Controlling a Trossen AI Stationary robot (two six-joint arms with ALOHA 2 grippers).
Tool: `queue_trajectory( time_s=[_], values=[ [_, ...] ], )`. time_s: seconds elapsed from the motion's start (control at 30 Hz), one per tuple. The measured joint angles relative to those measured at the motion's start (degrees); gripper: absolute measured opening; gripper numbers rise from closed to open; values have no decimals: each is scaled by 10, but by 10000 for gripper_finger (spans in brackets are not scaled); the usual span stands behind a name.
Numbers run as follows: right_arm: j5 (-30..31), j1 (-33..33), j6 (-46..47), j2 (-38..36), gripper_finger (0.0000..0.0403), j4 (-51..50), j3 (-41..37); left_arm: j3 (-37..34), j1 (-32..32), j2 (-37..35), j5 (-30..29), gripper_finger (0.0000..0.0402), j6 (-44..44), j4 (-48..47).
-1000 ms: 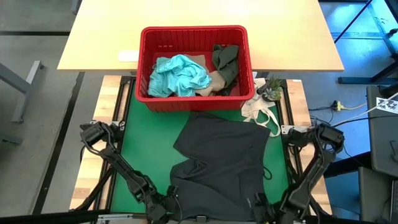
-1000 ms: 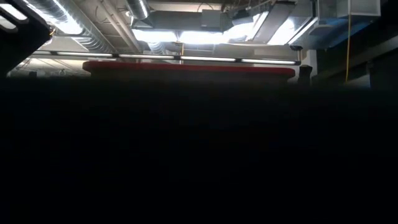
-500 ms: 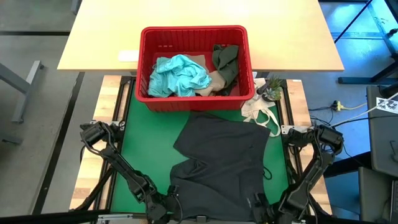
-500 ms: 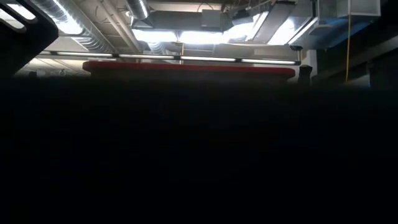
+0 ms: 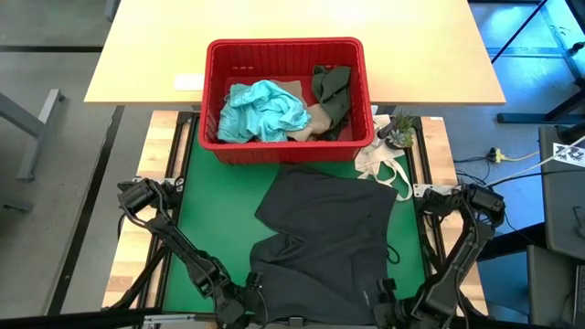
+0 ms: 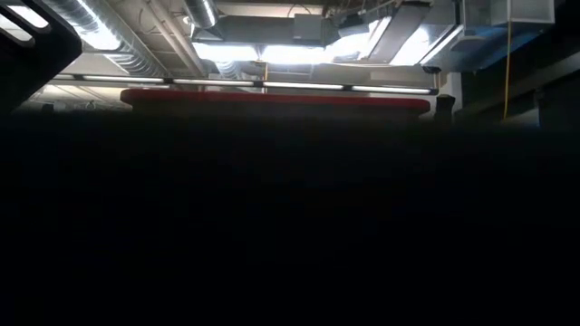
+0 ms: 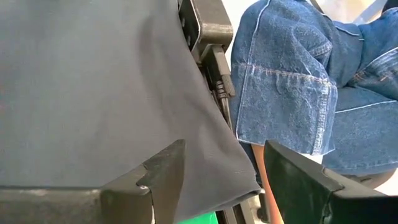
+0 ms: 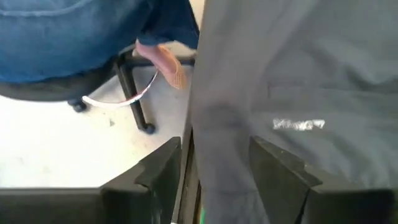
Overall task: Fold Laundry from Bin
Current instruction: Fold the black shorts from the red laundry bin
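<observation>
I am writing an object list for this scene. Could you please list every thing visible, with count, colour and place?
bin: one, red, far end of green mat.
teal garment: one, light teal, in bin.
olive garment: one, dark olive, in bin.
tan garment: one, beige, in bin.
dark garment: one, dark grey, spread on green mat.
white bag: one, beside bin.
small plant: one, green, by bag.
person: blue jeans, seated beyond table edge.
left gripper: open, near edge.
right gripper: open, near edge.

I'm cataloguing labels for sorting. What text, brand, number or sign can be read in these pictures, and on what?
None is legible.
White print on the dark grey garment: blurred, unreadable.
White slip on the table beside the red bin: too small to read.
</observation>
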Motion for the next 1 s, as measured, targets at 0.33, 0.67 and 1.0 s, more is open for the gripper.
queue_trajectory(
  time_s=[0.33, 0.67, 1.0],
  values=[
    [-35, 0, -15, 55, 191, -3, 0, 0, 0, 0, -8, 210, 0, 0],
    [-42, 0, -14, 83, 191, -4, 2, 0, 0, 0, 5, 210, 0, 18],
    [-46, 0, -13, 84, 191, -3, 2, 0, 0, 0, 9, 210, 1, 53]
  ],
)
